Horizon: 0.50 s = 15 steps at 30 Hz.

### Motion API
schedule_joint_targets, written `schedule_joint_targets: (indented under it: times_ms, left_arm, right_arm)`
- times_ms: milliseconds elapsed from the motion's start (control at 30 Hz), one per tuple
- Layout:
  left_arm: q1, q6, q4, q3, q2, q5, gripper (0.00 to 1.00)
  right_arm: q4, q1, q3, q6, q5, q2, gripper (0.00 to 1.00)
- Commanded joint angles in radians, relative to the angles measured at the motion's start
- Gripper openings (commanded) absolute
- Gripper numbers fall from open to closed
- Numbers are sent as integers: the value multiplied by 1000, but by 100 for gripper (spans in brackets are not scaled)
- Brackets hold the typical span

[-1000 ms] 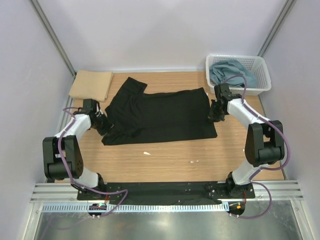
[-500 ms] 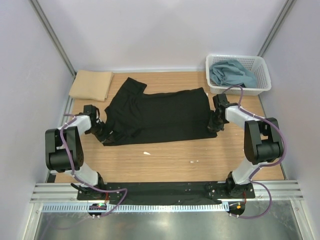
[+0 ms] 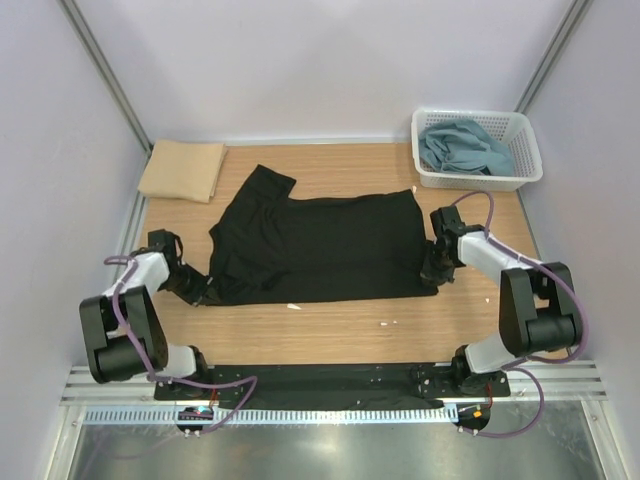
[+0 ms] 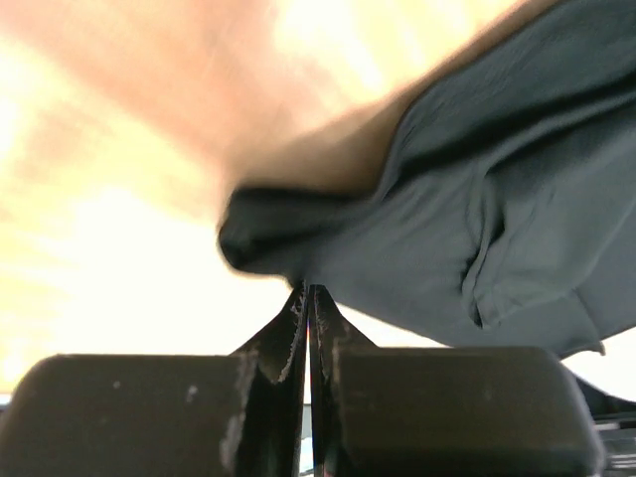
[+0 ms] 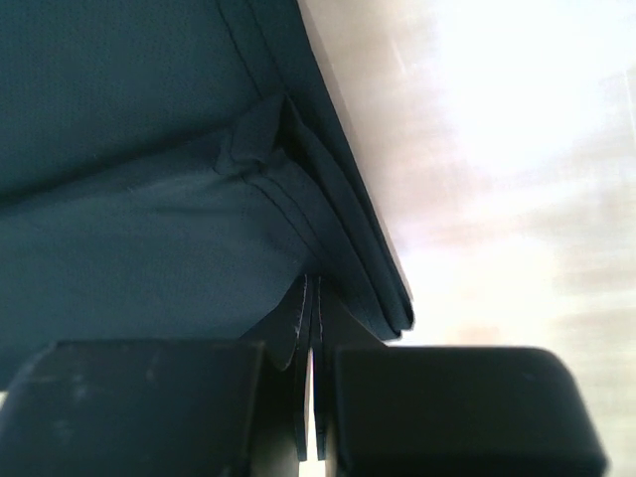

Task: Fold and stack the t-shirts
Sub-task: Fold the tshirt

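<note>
A black t-shirt [image 3: 320, 245] lies spread flat across the middle of the table, one sleeve pointing to the far left. My left gripper [image 3: 197, 289] is shut on its near left corner; in the left wrist view the jaws [image 4: 308, 290] are closed, with the black cloth [image 4: 477, 229] bunched at their tips. My right gripper [image 3: 432, 275] is shut on its near right corner; in the right wrist view the jaws [image 5: 312, 280] pinch the hem of the black cloth [image 5: 129, 199]. A folded tan t-shirt [image 3: 182, 170] lies at the far left. A blue-grey t-shirt [image 3: 462, 145] lies crumpled in the basket.
A white lattice basket [image 3: 528, 165] stands at the far right corner. Two small white scraps [image 3: 293, 306] lie on the wood in front of the black shirt. Grey walls close in the table on the left, the back and the right.
Both grippers have moved toward the near edge and dragged the black shirt with them. The shirt now lies flatter and closer to the arms' bases.
</note>
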Motion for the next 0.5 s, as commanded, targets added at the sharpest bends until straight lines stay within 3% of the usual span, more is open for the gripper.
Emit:
schedule_joint_targets:
  times_ms: [0, 133, 267, 400, 467]
  left_arm:
    - [19, -56, -73, -29, -99, 1, 0]
    - [21, -105, -157, -62, -272, -15, 0]
    - [24, -47, -245, 28, -312, -114, 2]
    - [24, 68, -170, 154, -276, -15, 18]
    - [21, 88, -84, 243, -204, 42, 23]
  right_arm:
    - [-115, 2, -58, 25, 20, -95, 5]
    - [-167, 2, -23, 35, -20, -161, 11]
    - [-237, 2, 47, 12, -3, -202, 20]
    - [-212, 2, 150, -11, 63, -183, 41]
    - [-184, 2, 193, -24, 78, -146, 47]
